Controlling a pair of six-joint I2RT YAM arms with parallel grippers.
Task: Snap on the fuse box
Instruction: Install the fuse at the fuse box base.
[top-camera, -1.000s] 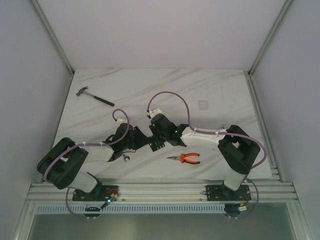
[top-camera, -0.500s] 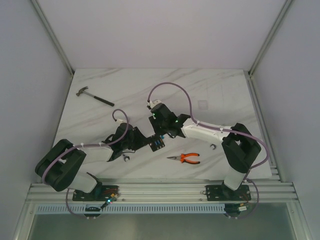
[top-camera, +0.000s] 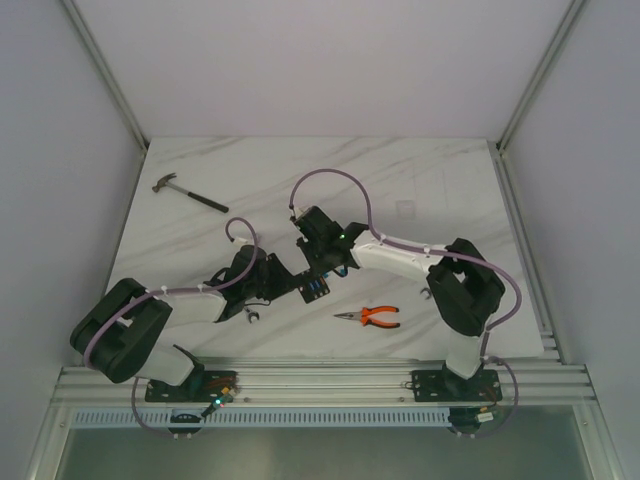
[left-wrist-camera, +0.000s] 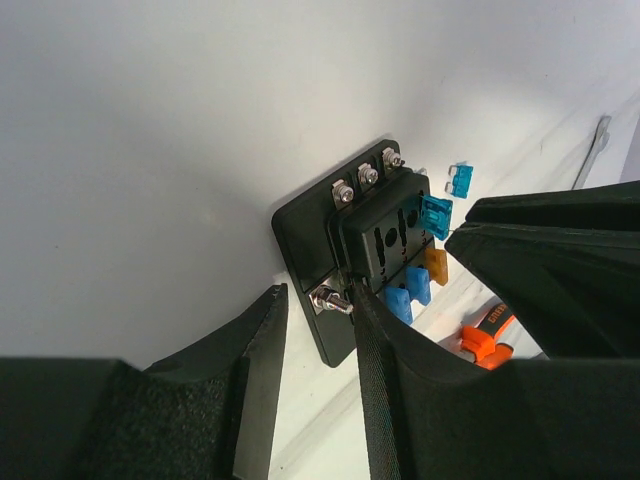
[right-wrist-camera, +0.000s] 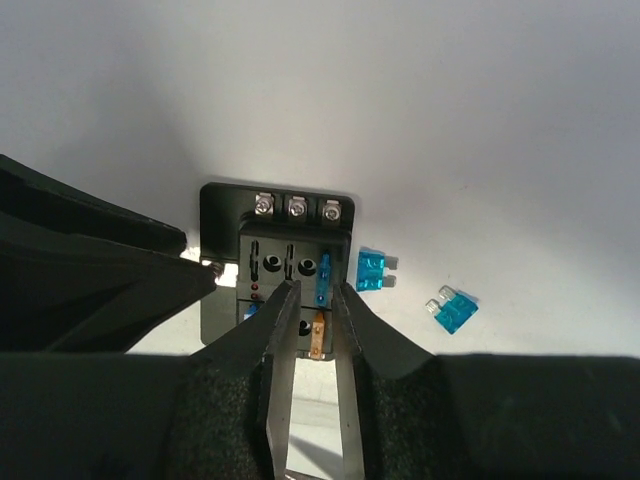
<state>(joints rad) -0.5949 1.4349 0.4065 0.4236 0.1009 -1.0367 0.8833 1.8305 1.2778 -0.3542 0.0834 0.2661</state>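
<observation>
Step, prob: press-fit on fuse box (left-wrist-camera: 385, 235). L gripper (left-wrist-camera: 317, 300) half-open astride box's left edge, grip unclear. R gripper (right-wrist-camera: 315, 292) narrow over slots, hold unclear. Next: push straight down w/ box steadied.

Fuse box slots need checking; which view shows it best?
Right wrist: it looks squarely at the fuse box, close up. Left wrist shows it at a slant; top view, a tiny dark square.

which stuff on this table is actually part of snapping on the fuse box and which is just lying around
In the job:
fuse box
left tool, at its edge
right tool, over its face

Lying about:
two loose blue fuses
pliers
hammer
small wrench
</observation>
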